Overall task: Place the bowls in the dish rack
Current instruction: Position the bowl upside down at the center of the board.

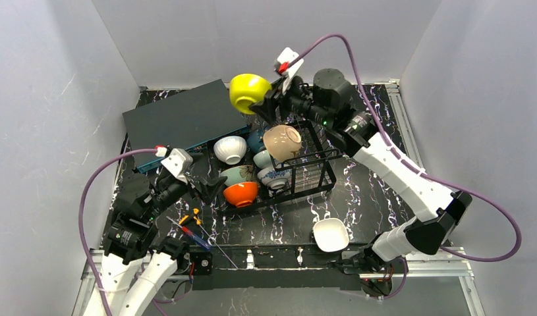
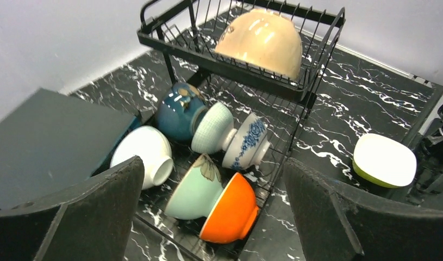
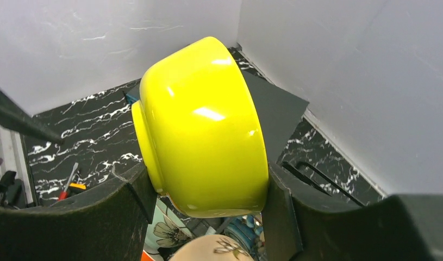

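- The yellow bowl (image 3: 203,130) is carried on its side, pinched across its wall between the fingers (image 3: 107,217) of the right gripper (image 1: 272,100). It hangs in the air over the far left corner of the dish rack (image 1: 321,172).
- The left gripper (image 1: 211,187) hovers at the rack's near left side with its jaws spread wide and nothing between them.
- Step in hand, as judged: the yellow bowl is to be lowered into a rack slot.
- The lower tier looks crowded. The white bowl (image 1: 230,149), dark blue bowl (image 1: 255,139), mint-green bowl (image 1: 238,174), blue-and-white bowl (image 1: 273,176) and orange bowl (image 1: 240,193) lie close together there.
- The upper basket holds only the pinkish beige bowl (image 1: 282,142). Bare wires show to its right, so that side is judged the better target.
- The bowl is best kept tilted and released only once it is seated on the wires.
- Edges to be minded are the basket's top rim, the beige bowl, and the grey box (image 1: 183,122) just beside the rack.
- The back wall stands close, so a descent from above is preferred.
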Controlling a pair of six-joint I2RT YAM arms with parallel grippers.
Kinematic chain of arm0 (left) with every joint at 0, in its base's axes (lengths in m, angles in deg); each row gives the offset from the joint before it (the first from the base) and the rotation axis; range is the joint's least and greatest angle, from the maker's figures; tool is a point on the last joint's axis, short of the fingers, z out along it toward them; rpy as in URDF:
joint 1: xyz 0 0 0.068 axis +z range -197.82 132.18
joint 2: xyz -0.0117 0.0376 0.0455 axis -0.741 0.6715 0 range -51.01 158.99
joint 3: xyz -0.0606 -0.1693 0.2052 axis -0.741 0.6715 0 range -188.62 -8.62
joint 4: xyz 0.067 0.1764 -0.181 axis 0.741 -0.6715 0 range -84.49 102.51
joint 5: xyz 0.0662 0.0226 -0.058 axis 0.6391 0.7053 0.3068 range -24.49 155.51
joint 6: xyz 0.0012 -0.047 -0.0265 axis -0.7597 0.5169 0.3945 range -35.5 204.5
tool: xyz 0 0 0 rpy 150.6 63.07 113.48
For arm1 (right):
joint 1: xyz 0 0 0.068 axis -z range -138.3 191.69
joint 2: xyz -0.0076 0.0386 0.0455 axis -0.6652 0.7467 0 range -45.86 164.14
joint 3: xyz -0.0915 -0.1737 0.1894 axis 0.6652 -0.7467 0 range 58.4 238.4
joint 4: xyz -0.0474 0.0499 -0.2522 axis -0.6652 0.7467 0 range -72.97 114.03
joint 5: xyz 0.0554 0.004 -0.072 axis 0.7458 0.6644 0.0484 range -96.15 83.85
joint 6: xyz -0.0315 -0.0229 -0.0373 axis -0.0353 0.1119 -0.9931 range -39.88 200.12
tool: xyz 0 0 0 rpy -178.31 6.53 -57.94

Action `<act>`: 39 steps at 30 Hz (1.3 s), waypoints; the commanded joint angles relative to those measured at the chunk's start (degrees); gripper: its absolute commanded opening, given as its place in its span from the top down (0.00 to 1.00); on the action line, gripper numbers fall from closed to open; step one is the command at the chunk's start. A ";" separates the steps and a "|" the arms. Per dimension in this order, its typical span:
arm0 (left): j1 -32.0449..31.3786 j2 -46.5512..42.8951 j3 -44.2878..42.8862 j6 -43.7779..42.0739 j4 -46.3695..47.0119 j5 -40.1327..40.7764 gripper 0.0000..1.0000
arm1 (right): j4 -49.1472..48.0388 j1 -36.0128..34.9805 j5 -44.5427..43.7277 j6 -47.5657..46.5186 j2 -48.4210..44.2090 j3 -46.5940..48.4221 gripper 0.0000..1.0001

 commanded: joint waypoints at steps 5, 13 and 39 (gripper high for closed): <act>0.27 0.16 4.94 11.46 1.09 1.05 0.02 | -4.54 17.22 12.13 22.48 -0.45 0.42 0.99; 0.28 1.04 7.80 19.12 0.46 2.43 0.02 | -5.36 29.42 17.99 32.22 -2.96 -5.66 0.99; 0.31 4.91 10.00 21.45 -0.15 2.76 0.02 | 29.94 36.35 20.67 34.53 -8.49 -6.77 0.99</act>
